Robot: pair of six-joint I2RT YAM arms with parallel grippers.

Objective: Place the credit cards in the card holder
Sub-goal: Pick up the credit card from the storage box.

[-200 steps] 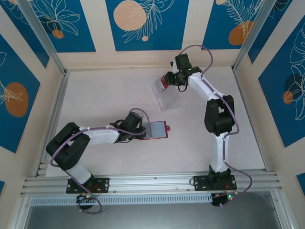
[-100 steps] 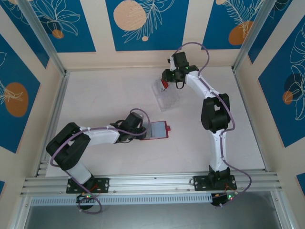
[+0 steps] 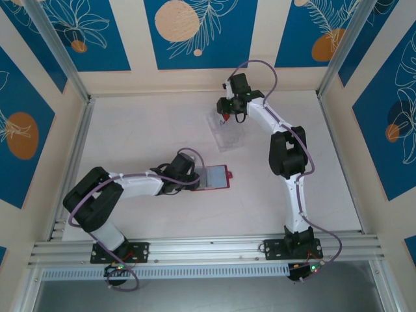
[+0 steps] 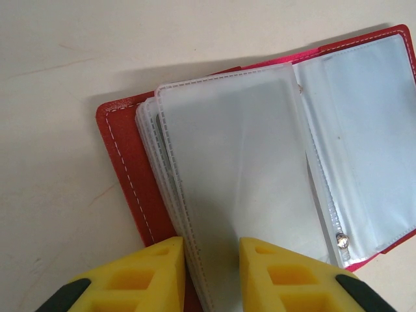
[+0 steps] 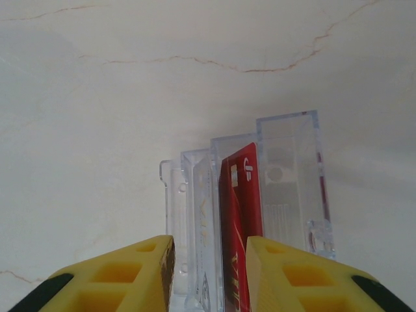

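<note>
The right tool [image 5: 209, 242] is held part-open astride the red card [image 5: 242, 195], which stands in the clear tray [image 5: 289, 175] and is not yet gripped. The left tool [image 4: 211, 250] is set over the card holder [image 4: 227, 162], laid open on the counter [image 4: 58, 97]; whether it is gripped cannot be told. No card is seen in the sleeves, so the filing is judged unbegun. What the tray's other slots hold is hard to make out.

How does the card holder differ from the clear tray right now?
The card holder is red with frosted sleeves; the clear tray is transparent. The card holder lies open and flat mid-table, at the left gripper; the clear tray sits farther back, at the right gripper. The clear tray has a red card standing in a slot; the card holder's visible sleeves show no card. Both rest on the table.
</note>
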